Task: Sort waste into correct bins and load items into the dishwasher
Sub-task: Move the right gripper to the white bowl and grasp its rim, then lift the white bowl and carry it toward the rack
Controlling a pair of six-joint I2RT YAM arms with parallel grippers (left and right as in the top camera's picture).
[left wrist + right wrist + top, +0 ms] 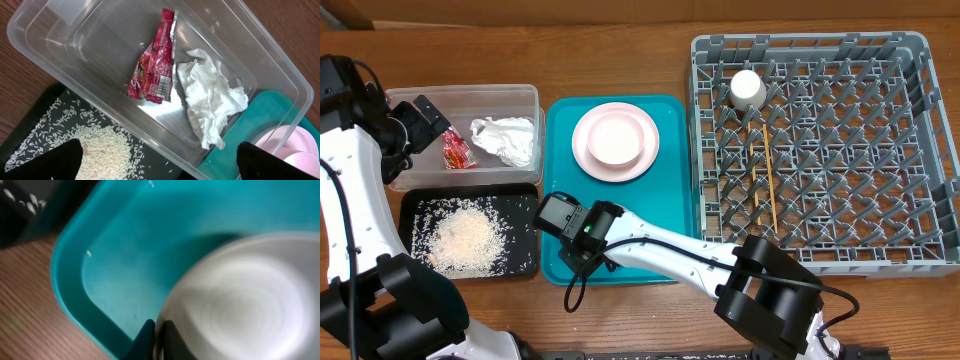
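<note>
While my left gripper (432,120) hangs wide open over the tub (525,95), my right gripper (156,342) is clamped on the rim of a bowl (240,310) at the tray's (70,280) near-left corner.

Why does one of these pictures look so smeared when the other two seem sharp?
Right wrist view: smeared throughout, the whitish bowl and teal tray soft-edged, probably from camera motion. Left wrist view: crisp, the red wrapper and crumpled napkin well defined, a pale sheen on the clear tub. Overhead view: sharp, evenly lit, only soft shadows around the dish rack.
</note>
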